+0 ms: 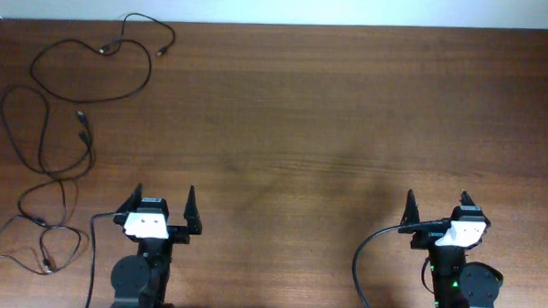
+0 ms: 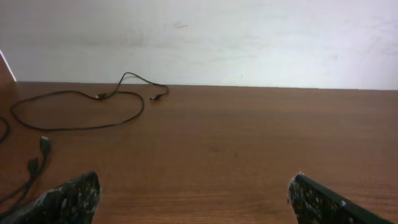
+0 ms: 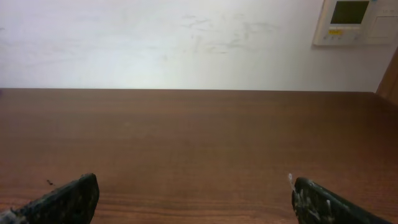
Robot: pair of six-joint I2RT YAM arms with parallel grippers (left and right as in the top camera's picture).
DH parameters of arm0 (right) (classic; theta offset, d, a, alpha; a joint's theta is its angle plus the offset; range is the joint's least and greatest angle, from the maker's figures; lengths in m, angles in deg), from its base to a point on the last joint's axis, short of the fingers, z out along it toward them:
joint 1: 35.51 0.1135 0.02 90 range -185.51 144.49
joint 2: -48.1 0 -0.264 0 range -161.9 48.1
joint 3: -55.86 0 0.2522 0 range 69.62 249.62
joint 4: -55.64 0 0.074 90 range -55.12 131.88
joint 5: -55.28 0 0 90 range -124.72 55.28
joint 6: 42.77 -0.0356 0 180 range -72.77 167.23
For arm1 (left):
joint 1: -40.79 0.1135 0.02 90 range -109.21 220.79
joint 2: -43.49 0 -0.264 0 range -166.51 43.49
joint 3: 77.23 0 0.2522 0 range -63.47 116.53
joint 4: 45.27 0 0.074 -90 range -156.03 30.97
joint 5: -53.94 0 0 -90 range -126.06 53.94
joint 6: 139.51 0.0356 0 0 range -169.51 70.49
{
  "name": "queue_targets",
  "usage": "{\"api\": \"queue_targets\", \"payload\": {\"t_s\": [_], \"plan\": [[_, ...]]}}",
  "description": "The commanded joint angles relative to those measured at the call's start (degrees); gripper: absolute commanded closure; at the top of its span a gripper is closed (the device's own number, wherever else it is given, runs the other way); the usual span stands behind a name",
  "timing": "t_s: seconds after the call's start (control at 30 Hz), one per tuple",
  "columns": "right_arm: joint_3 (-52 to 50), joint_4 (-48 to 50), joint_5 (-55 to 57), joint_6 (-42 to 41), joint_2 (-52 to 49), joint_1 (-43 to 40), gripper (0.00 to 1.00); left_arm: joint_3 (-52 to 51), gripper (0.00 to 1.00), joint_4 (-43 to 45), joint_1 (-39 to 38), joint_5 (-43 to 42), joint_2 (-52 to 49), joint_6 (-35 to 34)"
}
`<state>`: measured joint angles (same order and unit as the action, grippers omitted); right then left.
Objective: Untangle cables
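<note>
Both pincers hover low over the table [image 1: 312,110] with jaws spread wide and nothing between them: the left gripper [image 1: 164,192] and the right gripper [image 1: 437,196] are alike empty. The cables [image 1: 80,118] lie in loose loops ahead of and off to the left of your left gripper, the nearest loop just beside its left flank, and all of them well apart from the right one. The cords are thin and flat on the wood, so a descent that is too shallow likely closes on air, and one too deep scrapes the fingertips. Where strands cross in the nearest loop, pinching two together would probably tighten the snarl when you pull. That loop also sits close to the left arm's own thicker lead [image 1: 90,257], which could snag. Some loops lie near the table's left edge; dragging outward risks tipping cord over it.
</note>
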<state>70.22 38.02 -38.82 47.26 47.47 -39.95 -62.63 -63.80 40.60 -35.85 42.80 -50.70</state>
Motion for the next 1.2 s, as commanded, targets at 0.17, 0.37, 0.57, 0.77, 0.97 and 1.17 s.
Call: {"api": "queue_targets", "payload": {"t_s": [0.17,0.37,0.57,0.77,0.97,1.17], "plan": [[-0.28,-0.42,0.26,0.2,0.42,0.31,0.02,-0.37,0.01,-0.33,0.35,0.07,0.39,-0.7],[-0.28,-0.42,0.26,0.2,0.42,0.31,0.02,-0.37,0.01,-0.22,0.35,0.02,0.39,-0.66],[-0.26,-0.42,0.26,0.2,0.42,0.31,0.02,-0.35,0.01,-0.04,0.35,0.0,0.39,-0.68],[-0.26,-0.42,0.26,0.2,0.42,0.31,0.02,-0.35,0.01,-0.04,0.35,0.0,0.39,-0.68],[-0.26,-0.42,0.26,0.2,0.42,0.31,0.02,-0.35,0.01,-0.04,0.35,0.0,0.39,-0.68],[-0.28,-0.39,0.26,0.2,0.42,0.33,0.02,-0.35,0.01,-0.04,0.35,0.0,0.39,-0.68]]}}
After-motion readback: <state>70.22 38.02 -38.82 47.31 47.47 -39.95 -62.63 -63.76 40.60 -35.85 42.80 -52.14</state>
